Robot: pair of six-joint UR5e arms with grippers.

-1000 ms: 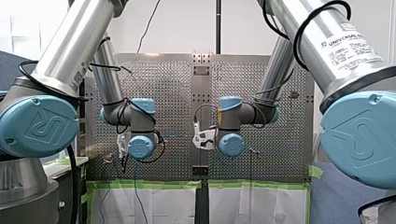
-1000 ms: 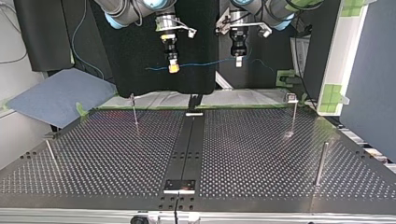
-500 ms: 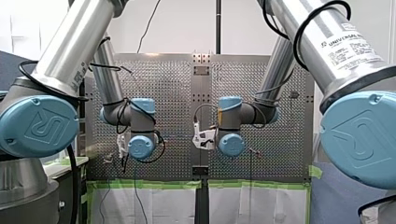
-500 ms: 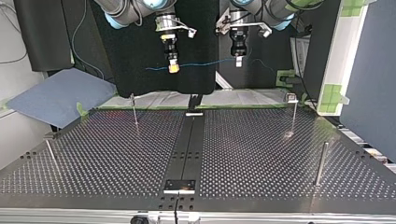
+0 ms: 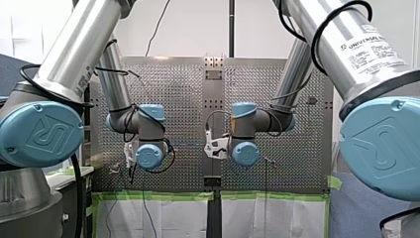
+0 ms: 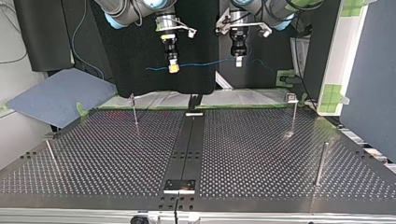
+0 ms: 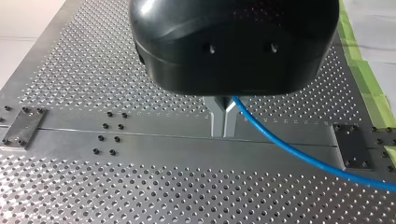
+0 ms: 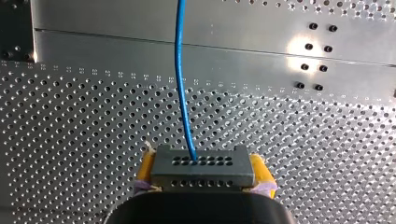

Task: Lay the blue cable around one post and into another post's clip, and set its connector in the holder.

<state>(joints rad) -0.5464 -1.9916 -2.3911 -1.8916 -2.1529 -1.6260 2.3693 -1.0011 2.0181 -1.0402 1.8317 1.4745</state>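
The cable (image 6: 205, 63) hangs in the air, stretched almost level between the two tools. In the top view it lies above and beyond the far edge of the tabletop (image 6: 261, 154), and it touches no post.

Its connector (image 8: 202, 167) is a grey block with rows of small holes. It is pinched between the yellow pads (image 8: 147, 164) of the right tool (image 6: 173, 68). From the block's face the cable runs straight ahead of that tool, over the perforated plate.

Further along, the left tool (image 6: 238, 61) grips the cable. Its metal fingers (image 7: 218, 119) are pressed together on it. In the left wrist view the cable comes out beside the fingers and slants away across the centre strip (image 7: 154, 144). Past this tool the cable droops toward the top view's right.

On the tabletop a thin post (image 6: 135, 112) stands at the top view's left. A second thin post (image 6: 293, 116) with a small head stands at its right, both near the far edge. A thick post (image 6: 320, 163) stands closer to the camera at the right. All three are well apart from the cable. Green tape (image 5: 153, 196) lines the tabletop's edge in the front view.
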